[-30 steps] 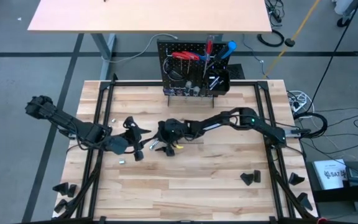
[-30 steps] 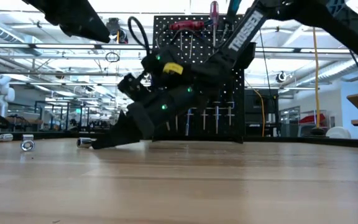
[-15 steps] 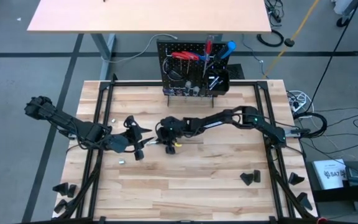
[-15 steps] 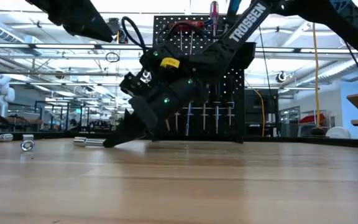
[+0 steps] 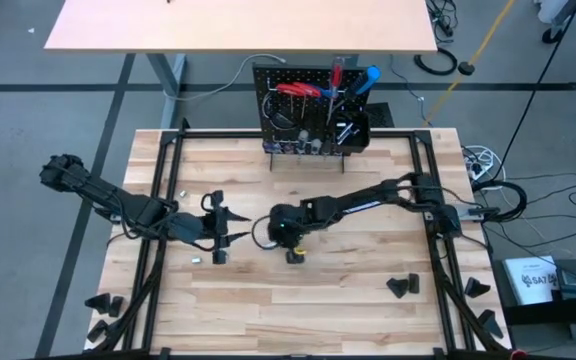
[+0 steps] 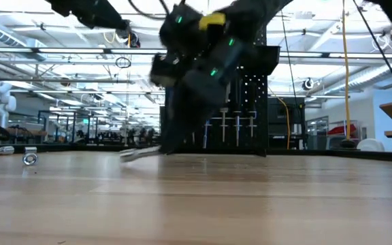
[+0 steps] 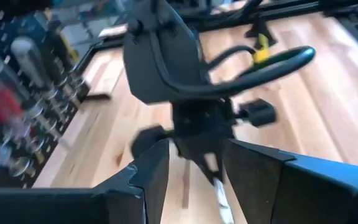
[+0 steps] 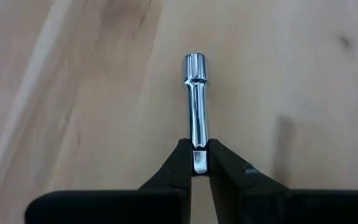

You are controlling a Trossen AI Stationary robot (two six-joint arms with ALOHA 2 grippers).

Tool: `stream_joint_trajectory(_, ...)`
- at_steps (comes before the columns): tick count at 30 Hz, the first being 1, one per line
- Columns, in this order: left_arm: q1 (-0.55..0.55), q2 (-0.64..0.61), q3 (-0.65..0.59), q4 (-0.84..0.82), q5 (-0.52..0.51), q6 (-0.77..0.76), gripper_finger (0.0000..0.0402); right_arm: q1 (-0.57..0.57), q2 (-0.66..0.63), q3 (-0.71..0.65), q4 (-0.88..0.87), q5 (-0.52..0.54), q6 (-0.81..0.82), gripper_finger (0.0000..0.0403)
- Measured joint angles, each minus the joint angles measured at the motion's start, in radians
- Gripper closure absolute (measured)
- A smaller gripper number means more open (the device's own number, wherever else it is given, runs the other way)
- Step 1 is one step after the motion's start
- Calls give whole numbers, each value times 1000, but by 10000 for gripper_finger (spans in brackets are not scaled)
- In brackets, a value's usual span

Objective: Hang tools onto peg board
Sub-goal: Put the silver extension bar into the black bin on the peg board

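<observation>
My right gripper [image 8: 196, 163] is clenched on only the end of a metal bit [image 8: 196, 99]; it may pivot or slip while lifting. The left gripper [image 5: 218, 232] sits half open, empty

The right end effector [image 8: 196, 167] has closed on one end of a shiny metal bit [image 8: 196, 99] and swung to the right, away from the left gripper. The bit now sticks out past its tips.
</observation>
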Motion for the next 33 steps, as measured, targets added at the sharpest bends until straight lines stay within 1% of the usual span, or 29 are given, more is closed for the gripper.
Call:
stream_joint_trajectory(3,0,0,0,2,26,32,243,28,-68,0,-116,110,-4,380)
stream_joint_trajectory(5,0,0,1,-4,31,35,243,53,-110,-1,-183,203,1,380)
stream_joint_trajectory(7,3,0,0,-6,30,12,243,82,-159,-21,-210,294,15,380)
stream_joint_trajectory(9,13,3,0,-1,23,-42,243,108,-220,-63,-214,367,29,380)
stream_joint_trajectory(13,44,12,0,71,-39,-190,243,145,-352,-172,-136,486,73,380)
stream_joint_trajectory(15,56,31,0,117,-37,-200,243,165,-419,-241,-60,540,88,380)
stream_joint_trajectory(17,65,58,-1,162,-35,-182,243,184,-488,-311,26,567,99,380)
stream_joint_trajectory(19,70,91,-20,264,-36,-138,243,205,-557,-384,118,600,108,380)
stream_joint_trajectory(22,89,145,-97,502,-28,-105,243,241,-654,-489,246,686,116,380)
stream_joint_trajectory(25,124,199,-182,764,34,-102,243,279,-742,-576,366,787,116,380)
stream_joint_trajectory(27,154,258,-228,952,92,-129,243,297,-789,-633,476,827,112,380)
stream_joint_trajectory(30,197,373,-247,1196,199,-157,243,311,-815,-706,678,820,71,380)
stream_joint_trajectory(33,219,496,-218,1352,259,-157,243,312,-815,-743,818,755,52,380)
